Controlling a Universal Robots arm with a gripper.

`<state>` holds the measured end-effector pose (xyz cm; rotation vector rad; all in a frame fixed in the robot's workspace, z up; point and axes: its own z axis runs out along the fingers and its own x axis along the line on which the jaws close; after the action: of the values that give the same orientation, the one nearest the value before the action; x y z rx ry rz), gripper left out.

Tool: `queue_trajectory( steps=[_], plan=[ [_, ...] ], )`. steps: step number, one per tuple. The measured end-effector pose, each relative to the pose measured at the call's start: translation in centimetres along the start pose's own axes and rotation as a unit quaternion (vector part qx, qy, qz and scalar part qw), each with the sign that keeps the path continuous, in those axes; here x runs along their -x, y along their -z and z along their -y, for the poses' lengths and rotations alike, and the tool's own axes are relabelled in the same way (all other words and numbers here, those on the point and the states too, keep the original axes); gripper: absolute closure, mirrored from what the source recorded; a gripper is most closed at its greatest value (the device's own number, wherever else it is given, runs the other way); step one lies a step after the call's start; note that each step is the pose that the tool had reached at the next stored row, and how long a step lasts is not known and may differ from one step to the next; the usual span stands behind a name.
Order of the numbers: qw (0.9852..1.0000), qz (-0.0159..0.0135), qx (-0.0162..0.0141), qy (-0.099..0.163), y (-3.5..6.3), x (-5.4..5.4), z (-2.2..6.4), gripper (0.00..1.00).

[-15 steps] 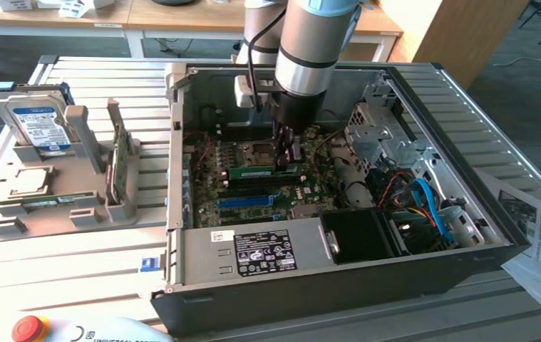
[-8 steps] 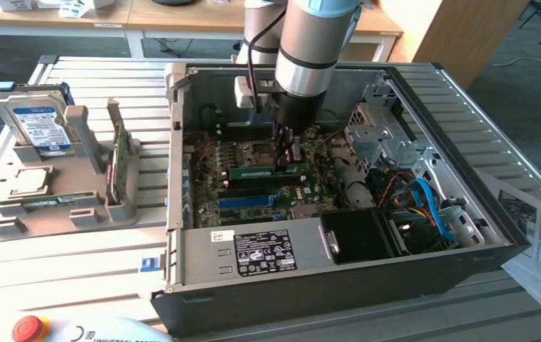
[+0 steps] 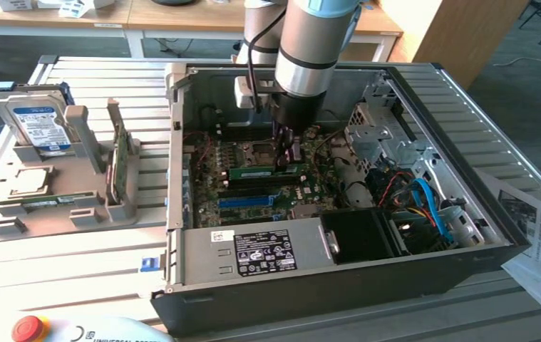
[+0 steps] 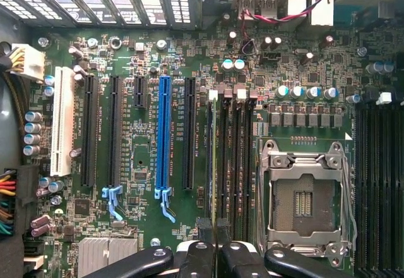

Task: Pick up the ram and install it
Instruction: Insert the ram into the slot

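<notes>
The jaws are clenching the ram edge-down, holding it over the dark memory slots inside the open computer case. The installing step looks under way; seating calls for squaring its edge with one slot, then pressing straight down.

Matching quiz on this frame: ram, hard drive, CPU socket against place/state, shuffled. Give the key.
Things:
1. ram
2. hard drive
3. CPU socket

Place or state:
A. stands in the grey holder beside the PC case
B. empty, no chip
C. held in the gripper, over the memory slots

Pairs: 1-C, 2-A, 3-B
</notes>
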<state>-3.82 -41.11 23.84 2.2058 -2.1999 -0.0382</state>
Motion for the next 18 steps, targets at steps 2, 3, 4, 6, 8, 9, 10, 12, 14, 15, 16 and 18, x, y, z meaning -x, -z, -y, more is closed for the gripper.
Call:
queue_trajectory(
  steps=[2,3,4,6,8,9,10,12,14,15,16,18],
  plan=[
    [1.0,0.0,0.0,0.001,0.0,0.0,0.0,0.88],
    [1.0,0.0,0.0,0.001,0.0,0.0,0.0,0.88],
    [1.0,-0.0001,0.0,0.001,0.0,0.0,0.0,0.88],
    [1.0,0.0,0.0,0.001,0.0,0.0,0.0,0.88],
    [1.0,0.0001,-0.0001,0.001,-0.01,-0.01,0.0,0.88],
    [1.0,0.0001,-0.0001,0.001,-0.01,-0.04,0.0,0.88],
    [1.0,0.0,-0.0001,0.001,-0.01,-0.07,0.0,0.88],
    [1.0,0.0,-0.0001,0.001,-0.01,-0.12,0.0,0.88],
    [1.0,0.0,0.0,0.001,-0.01,-0.15,0.0,0.88],
    [1.0,0.0,0.0,0.001,-0.02,-0.16,0.0,0.88],
    [1.0,0.0,0.0,0.001,-0.03,-0.17,0.0,0.88],
    [1.0,-0.0001,0.0,0.001,-0.07,-0.18,0.0,0.88]
  ],
)
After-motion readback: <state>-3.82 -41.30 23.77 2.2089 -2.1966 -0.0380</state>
